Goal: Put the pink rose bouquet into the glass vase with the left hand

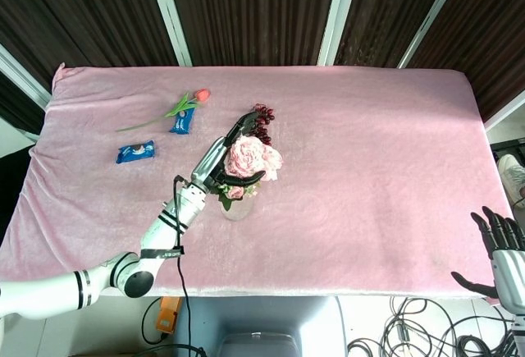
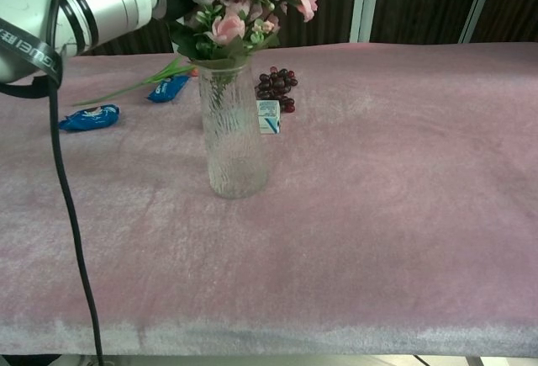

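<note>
The pink rose bouquet (image 2: 252, 0) stands upright in the glass vase (image 2: 229, 130), its stems down inside the glass and its leaves resting at the rim. The left hand (image 1: 230, 150) is right at the blooms with its fingers spread apart; it seems to have no grip on them, though the flowers hide part of the palm. The right hand (image 1: 500, 252) hangs beyond the table's near corner, fingers splayed and holding nothing.
</note>
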Robot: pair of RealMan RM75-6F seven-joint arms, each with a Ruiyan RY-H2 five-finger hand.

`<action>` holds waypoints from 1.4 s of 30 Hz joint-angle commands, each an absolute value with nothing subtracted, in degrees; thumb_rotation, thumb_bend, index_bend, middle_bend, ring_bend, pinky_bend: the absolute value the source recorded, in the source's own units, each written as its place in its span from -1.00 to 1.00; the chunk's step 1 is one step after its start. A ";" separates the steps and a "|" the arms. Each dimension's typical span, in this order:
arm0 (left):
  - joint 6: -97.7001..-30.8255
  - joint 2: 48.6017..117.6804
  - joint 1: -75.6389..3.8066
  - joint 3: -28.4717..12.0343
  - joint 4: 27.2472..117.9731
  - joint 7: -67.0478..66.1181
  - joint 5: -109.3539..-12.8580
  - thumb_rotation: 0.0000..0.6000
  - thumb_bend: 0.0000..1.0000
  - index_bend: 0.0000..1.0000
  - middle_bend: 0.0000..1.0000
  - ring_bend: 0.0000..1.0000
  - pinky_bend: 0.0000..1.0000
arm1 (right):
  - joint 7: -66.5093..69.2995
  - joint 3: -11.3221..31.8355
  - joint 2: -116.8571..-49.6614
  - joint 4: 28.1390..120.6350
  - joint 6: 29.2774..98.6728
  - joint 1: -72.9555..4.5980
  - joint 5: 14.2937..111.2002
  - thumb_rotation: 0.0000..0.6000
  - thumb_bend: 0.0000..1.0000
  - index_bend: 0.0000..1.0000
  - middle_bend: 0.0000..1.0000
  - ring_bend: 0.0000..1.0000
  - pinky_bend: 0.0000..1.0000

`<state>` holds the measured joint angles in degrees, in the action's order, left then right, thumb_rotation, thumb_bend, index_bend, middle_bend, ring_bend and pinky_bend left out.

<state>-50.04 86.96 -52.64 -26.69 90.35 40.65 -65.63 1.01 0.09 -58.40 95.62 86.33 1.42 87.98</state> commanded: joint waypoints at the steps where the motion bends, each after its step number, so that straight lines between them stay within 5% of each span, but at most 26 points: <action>1: -46.51 84.26 -52.03 -27.16 92.27 44.27 -65.34 1.00 -0.56 -1.00 -1.00 -1.00 -1.00 | 0.85 0.12 -58.42 95.69 86.30 1.39 87.93 1.00 -0.49 -1.00 -1.00 -1.00 -1.00; 18: -54.45 72.77 -45.87 -23.96 101.47 32.32 -73.29 1.00 -0.67 -1.00 -1.00 -1.00 -1.00 | -0.92 -0.07 -59.12 96.25 85.38 0.77 88.23 1.00 -0.40 -1.00 -1.00 -1.00 -1.00; 23: -62.42 63.93 -37.52 -16.79 105.59 23.51 -83.15 1.00 -0.61 -1.00 -1.00 -1.00 -1.00 | -1.20 -0.06 -59.32 96.17 86.08 1.04 88.42 1.00 -0.40 -1.00 -1.00 -1.00 -1.00; 27: -70.11 59.43 -27.88 -6.67 105.51 20.83 -92.46 1.00 -0.52 -1.00 -1.00 -1.00 -1.00 | -1.98 0.42 -59.69 96.20 86.03 1.21 86.91 1.00 -0.40 -1.00 -1.00 -1.00 -1.00; 32: -82.41 66.79 -15.38 0.99 92.65 6.09 -94.73 1.00 -0.52 -1.00 -1.00 -1.00 -1.00 | -3.41 0.85 -60.17 96.37 86.41 1.56 85.60 1.00 -0.40 -1.00 -1.00 -1.00 -1.00; 35: -83.23 70.50 -12.68 3.71 87.29 6.45 -94.89 1.00 -0.54 -1.00 -1.00 -1.00 -1.00 | -4.96 0.93 -60.87 96.58 87.55 2.12 85.52 1.00 -0.40 -1.00 -1.00 -1.00 -1.00; 42: -88.17 75.69 -10.83 1.05 83.09 -8.46 -95.57 1.00 -0.54 -1.00 -1.00 -1.00 -1.00 | -7.24 0.09 -61.79 96.63 88.86 2.99 86.90 1.00 -0.39 -1.00 -1.00 -1.00 -1.00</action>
